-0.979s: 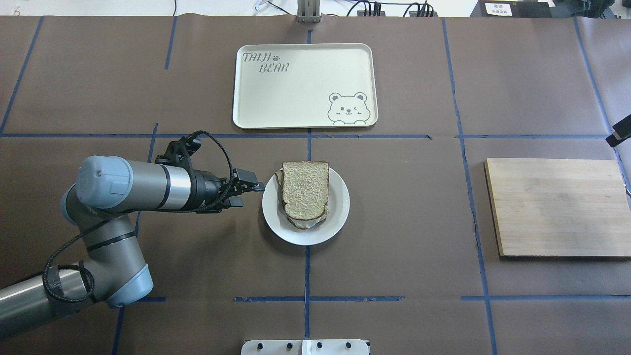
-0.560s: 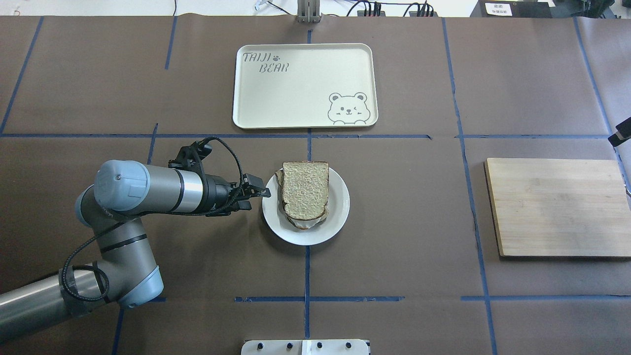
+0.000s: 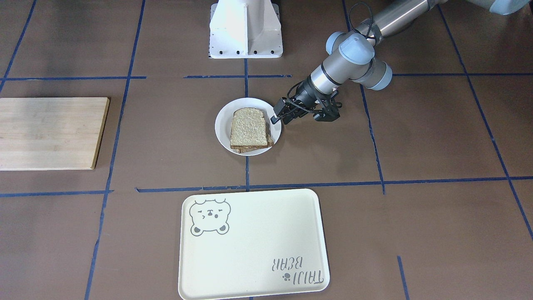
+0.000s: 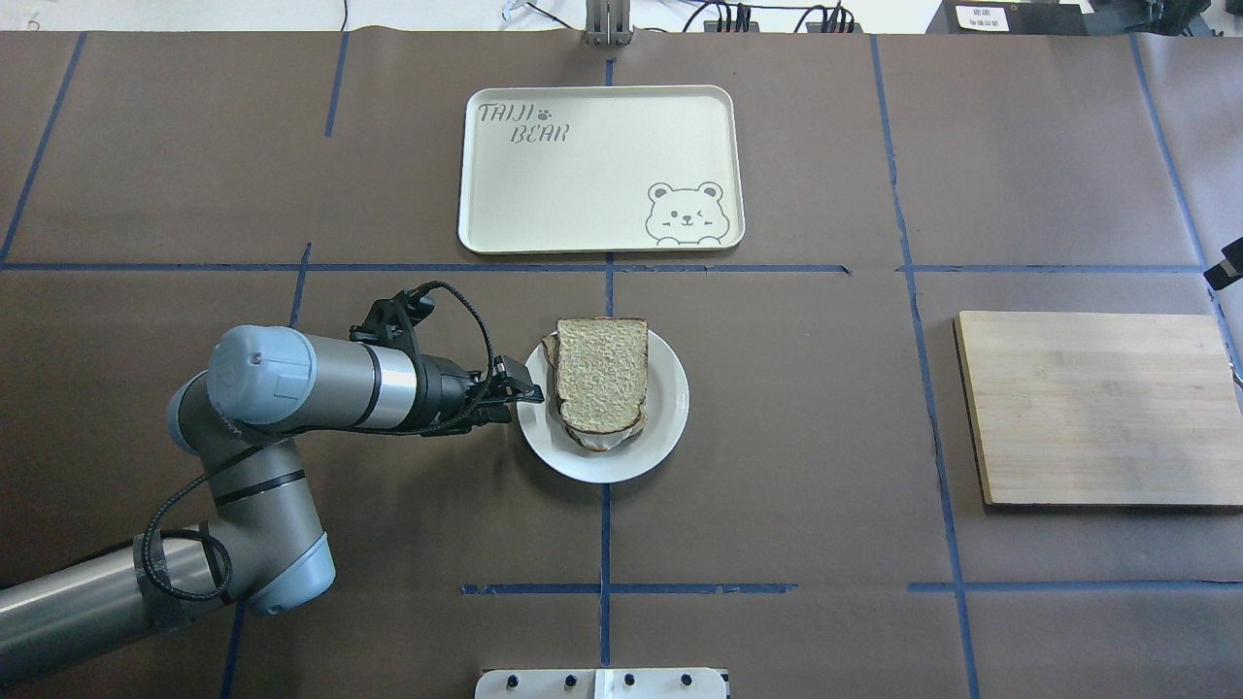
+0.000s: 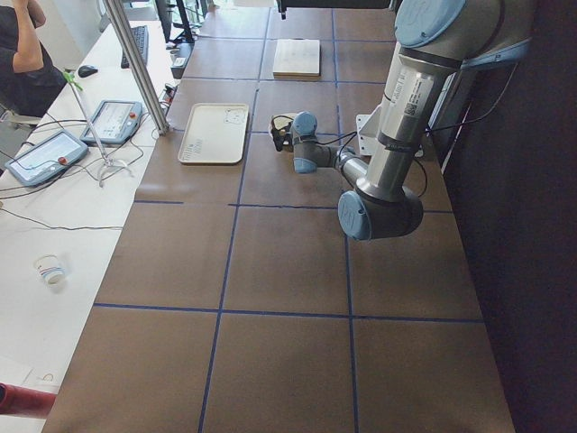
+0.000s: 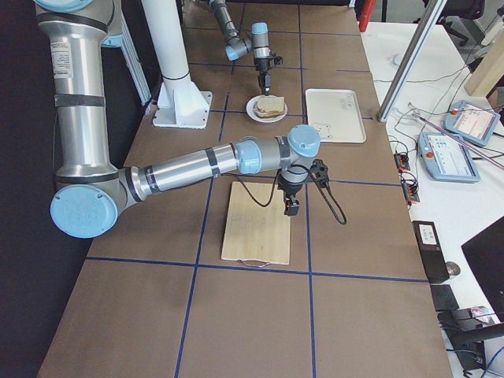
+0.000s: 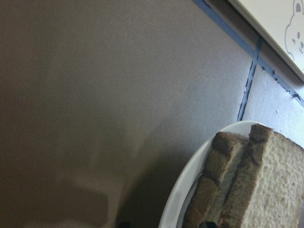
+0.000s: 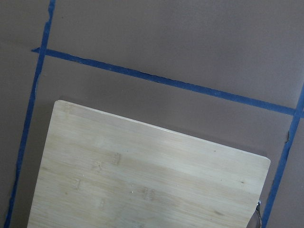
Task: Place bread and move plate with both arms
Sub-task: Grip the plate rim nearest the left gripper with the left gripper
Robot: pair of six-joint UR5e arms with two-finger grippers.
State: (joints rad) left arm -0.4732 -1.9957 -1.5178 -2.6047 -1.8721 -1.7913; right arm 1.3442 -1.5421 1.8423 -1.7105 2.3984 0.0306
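Observation:
The bread (image 4: 602, 374) lies as the top slice of a stack on the small white plate (image 4: 670, 413) at the table's middle. It also shows in the front view (image 3: 248, 127) and the left wrist view (image 7: 273, 190), above a second slice. My left gripper (image 4: 522, 399) is open at the plate's left rim, low over the table; in the front view (image 3: 277, 116) it stands at the plate's (image 3: 222, 121) right rim. My right gripper (image 6: 292, 208) hangs above a wooden board, far from the plate; I cannot tell whether it is open or shut.
A cream tray (image 4: 583, 175) with a bear drawing lies beyond the plate. The wooden cutting board (image 4: 1097, 408) lies at the right and fills the lower part of the right wrist view (image 8: 142, 180). Blue tape lines cross the brown table cover.
My left arm has moved right, bringing its gripper from just short of the plate to the plate's left rim. The bread and plate have not moved.

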